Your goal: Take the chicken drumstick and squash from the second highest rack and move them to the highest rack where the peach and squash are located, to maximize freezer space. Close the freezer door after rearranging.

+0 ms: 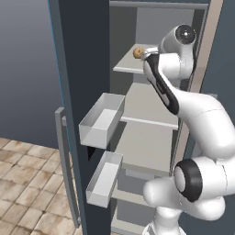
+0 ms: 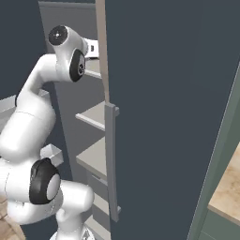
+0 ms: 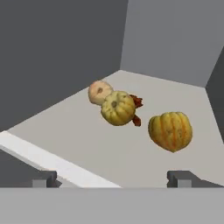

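On the highest rack [image 3: 109, 148], one squash [image 3: 117, 107] [image 3: 170, 130], the peach [image 3: 99, 92] and the drumstick [image 3: 136, 103] cluster near its back corner, the second squash apart to the right. The gripper [image 3: 112, 179] hovers at the front edge, jaws spread and empty. Rearranging looks done; next, withdraw and swing the freezer door [image 1: 80, 114] shut.

peach [image 3: 99, 92] behind squash [image 3: 117, 107]; second squash [image 3: 170, 131] right.

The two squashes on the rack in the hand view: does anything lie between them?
Mostly bare shelf. A dark red bit pokes out from behind the paler squash toward the orange squash; I cannot tell what it is.
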